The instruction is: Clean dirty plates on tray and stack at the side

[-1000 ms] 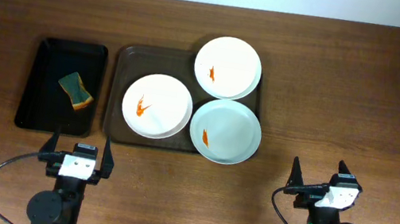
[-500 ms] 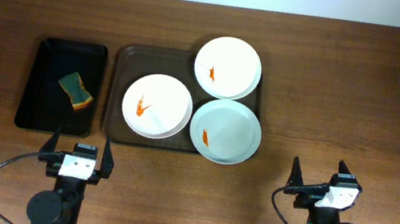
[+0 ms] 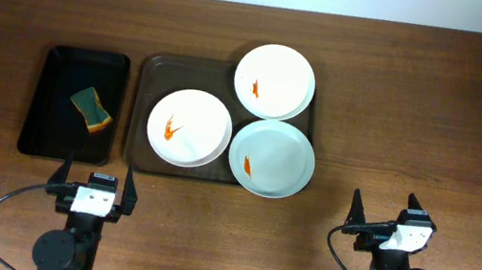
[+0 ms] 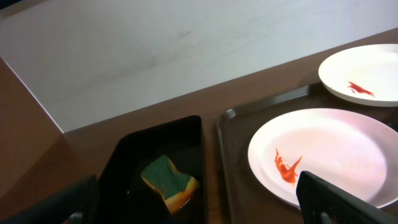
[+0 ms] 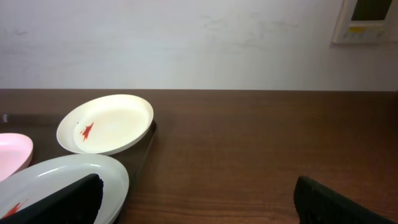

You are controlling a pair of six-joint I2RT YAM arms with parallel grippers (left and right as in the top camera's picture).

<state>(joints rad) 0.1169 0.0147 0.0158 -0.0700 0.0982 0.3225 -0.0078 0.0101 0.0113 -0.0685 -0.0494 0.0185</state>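
Black tray: At the far left of the counter [image 3: 458,111] we see a small black tray [image 3: 48,129] holding a green and yellow sponge [image 3: 92,109].
Left fingers: The left gripper [image 3: 95,180] hangs at the counter's front edge, just in front of the black tray, spread wide and holding nothing.
Tray: The brown tray [image 3: 156,73] lies just right of the black one and carries all three plates.
Plates: The left plate [image 3: 189,128], the back plate [image 3: 275,81] and the front plate [image 3: 271,158] each show an orange-red smear. The front plate's rim reaches past the tray's near right corner.
Right fingers: The right gripper [image 3: 383,208] is spread wide and empty, well apart from the plates.
Step in hand: We judge nothing is wiped yet. Fetching the sponge comes first, gripped across its narrow sides so a flat face meets the smear.
Writing: None is readable. A wall panel [image 5: 370,18] bears a yellow sticker too small to read.
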